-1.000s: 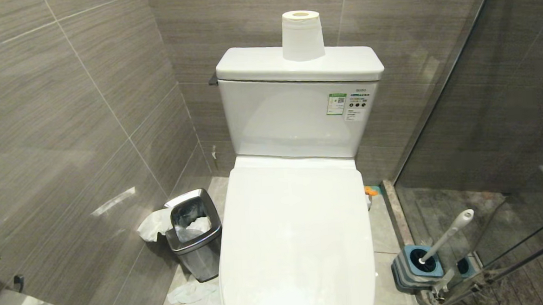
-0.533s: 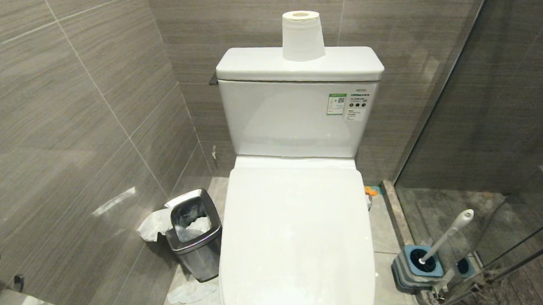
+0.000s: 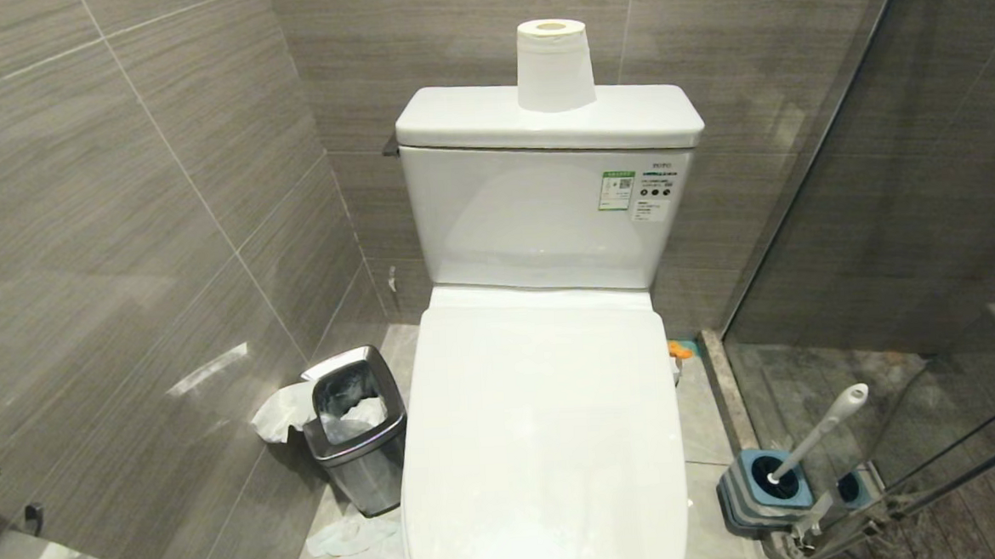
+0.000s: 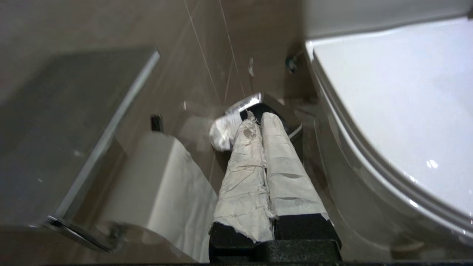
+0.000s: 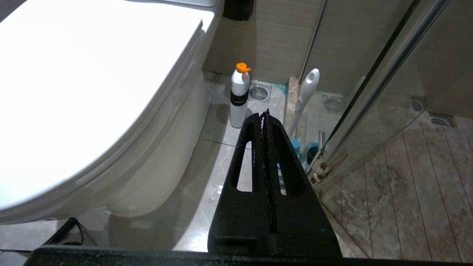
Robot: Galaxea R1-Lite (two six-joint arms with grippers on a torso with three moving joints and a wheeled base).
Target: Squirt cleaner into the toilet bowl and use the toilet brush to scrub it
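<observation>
Facing the toilet bowl [image 3: 549,447] with its lid down, nothing is started: my left gripper [image 4: 258,116] and right gripper [image 5: 264,114] are both closed and empty, the toilet brush [image 3: 816,433] in its holder [image 3: 760,491], the cleaner bottle [image 5: 239,96] on the floor.

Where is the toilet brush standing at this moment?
In the head view the toilet brush stands in its grey-and-blue holder on the floor at the toilet's right side, next to the glass shower door.

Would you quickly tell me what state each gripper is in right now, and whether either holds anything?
Left gripper: closed, holding nothing, beside the toilet bowl.
Right gripper: closed, holding nothing, above the floor.
</observation>
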